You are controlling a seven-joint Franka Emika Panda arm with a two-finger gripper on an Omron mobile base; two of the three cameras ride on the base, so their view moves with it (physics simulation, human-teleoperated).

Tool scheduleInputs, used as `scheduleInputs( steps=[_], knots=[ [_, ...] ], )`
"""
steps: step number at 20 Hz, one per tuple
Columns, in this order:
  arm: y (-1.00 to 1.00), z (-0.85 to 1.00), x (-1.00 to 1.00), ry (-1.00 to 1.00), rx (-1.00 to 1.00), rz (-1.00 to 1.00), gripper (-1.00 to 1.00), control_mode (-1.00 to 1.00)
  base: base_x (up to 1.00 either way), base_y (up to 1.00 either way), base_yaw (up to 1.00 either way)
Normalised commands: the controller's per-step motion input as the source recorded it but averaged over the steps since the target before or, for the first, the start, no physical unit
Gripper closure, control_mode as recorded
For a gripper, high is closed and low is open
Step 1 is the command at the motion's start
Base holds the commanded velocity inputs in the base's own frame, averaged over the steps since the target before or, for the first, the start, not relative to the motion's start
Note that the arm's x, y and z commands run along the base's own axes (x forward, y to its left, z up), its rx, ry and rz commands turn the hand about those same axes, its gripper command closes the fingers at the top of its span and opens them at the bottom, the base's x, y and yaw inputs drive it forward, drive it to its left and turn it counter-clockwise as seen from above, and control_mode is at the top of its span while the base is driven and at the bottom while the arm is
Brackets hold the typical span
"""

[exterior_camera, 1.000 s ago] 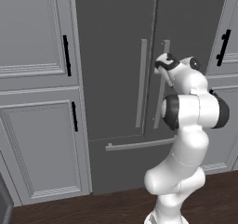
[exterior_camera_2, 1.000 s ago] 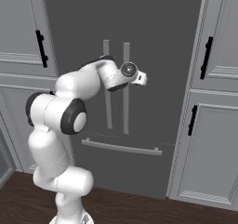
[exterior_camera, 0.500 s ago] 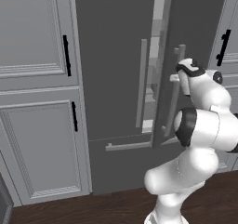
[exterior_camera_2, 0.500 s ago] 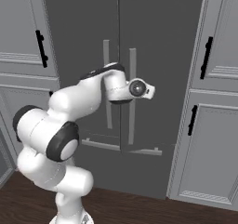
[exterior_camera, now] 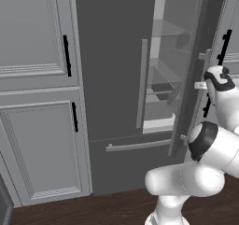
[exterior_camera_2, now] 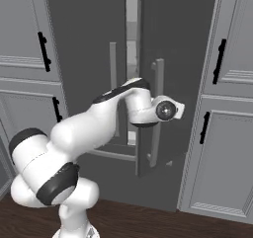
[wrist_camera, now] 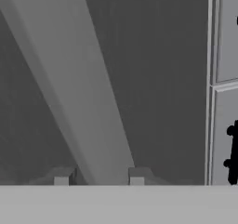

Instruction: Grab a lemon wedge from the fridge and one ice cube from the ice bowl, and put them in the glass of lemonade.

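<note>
The fridge (exterior_camera: 112,79) is tall and dark grey, and its right door (exterior_camera: 189,93) stands swung partly outward. Pale shelves (exterior_camera: 161,81) show in the gap. My gripper (exterior_camera: 204,83) is at that door's long vertical handle (exterior_camera_2: 158,84). In the hand view the grey bar (wrist_camera: 69,79) runs slantwise and passes between my two fingertips (wrist_camera: 137,176), which press on it from both sides; the gripper (wrist_camera: 98,177) is shut on it. The lemon wedge, the ice cube, the ice bowl and the glass of lemonade are out of view.
Pale panelled cabinets with black handles flank the fridge on the left (exterior_camera: 37,79) and on the right (exterior_camera_2: 232,108). The left door's handle (exterior_camera: 141,84) and the bottom drawer's horizontal handle (exterior_camera: 135,145) stick out. Dark wood floor (exterior_camera: 93,210) lies below.
The right fridge door has swung from shut to partly open. My hand has travelled outward with its handle, and the fridge's shelves have come into sight.
</note>
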Motion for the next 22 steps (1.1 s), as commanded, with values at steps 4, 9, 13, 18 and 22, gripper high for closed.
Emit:
scheduleInputs(
  steps=[4, 9, 13, 18, 22],
  knots=[
    [-1.00, 0.34, -0.64, 0.00, 0.00, 0.00, 1.00, -1.00, 0.00, 0.00, 0.00],
    [-0.84, 0.31, -0.45, 0.07, -0.02, 0.00, -1.00, -1.00, 0.00, 0.00, 0.00],
    [-0.42, 0.58, -0.35, 0.03, -0.03, 0.00, -1.00, -1.00, 0.00, 0.00, 0.00],
    [0.11, 1.00, -0.91, -0.05, -0.06, 0.01, -1.00, -1.00, 0.00, 0.00, 0.00],
    [0.80, 0.86, -0.74, -0.05, -0.24, -0.01, -1.00, -1.00, 0.00, 0.00, 0.00]
  ],
)
